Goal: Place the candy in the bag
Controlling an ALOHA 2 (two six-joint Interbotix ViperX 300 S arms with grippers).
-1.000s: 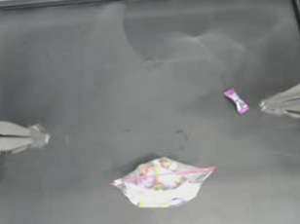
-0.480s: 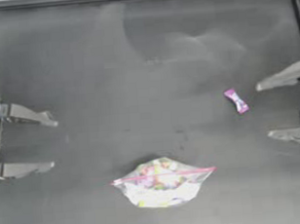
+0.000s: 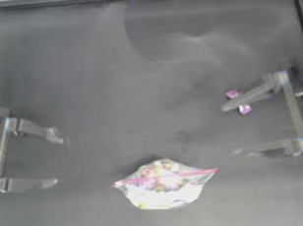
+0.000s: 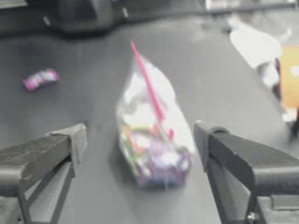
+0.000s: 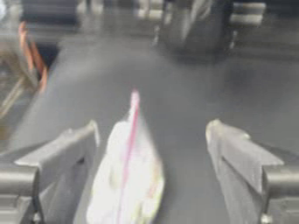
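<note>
- Top view: right claw (image 3: 238,128) gapes at right, one jaw crossing the candy (image 3: 245,109), presumably lining up a pinch.
- Left claw (image 3: 52,161) also spread, mid-left, facing the bag (image 3: 163,183) at lower centre.

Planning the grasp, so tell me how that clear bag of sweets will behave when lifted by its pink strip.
The bag is thin clear plastic, so it will probably flop and sag rather than hold shape. The sweets bulge below the pink strip, so their weight would likely hang low and swing. On the table it looks lumpy, so a push may crumple it rather than slide it cleanly.
</note>
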